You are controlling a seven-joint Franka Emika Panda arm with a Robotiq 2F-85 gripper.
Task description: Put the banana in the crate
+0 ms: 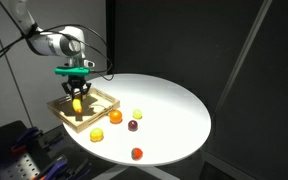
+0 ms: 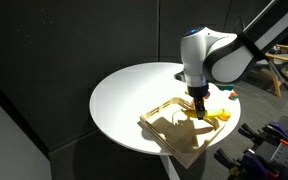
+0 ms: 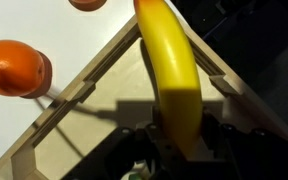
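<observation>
My gripper (image 1: 77, 93) is shut on the banana (image 1: 77, 102), a yellow curved fruit, and holds it over the crate (image 1: 100, 110), a shallow light-wood tray at the table's edge. In the wrist view the banana (image 3: 174, 70) runs from between the jaws (image 3: 181, 138) out over the crate's corner (image 3: 79, 95). In an exterior view the gripper (image 2: 198, 100) hangs above the crate (image 2: 169, 130), and the banana (image 2: 200, 108) shows plainly below the fingers.
On the round white table (image 1: 169, 105) lie an orange ball (image 1: 97, 135), an orange fruit (image 1: 115, 117), a small yellow fruit (image 1: 137, 114), a dark fruit (image 1: 132, 126) and a red fruit (image 1: 137, 153). The orange ball (image 3: 14, 68) lies just outside the crate.
</observation>
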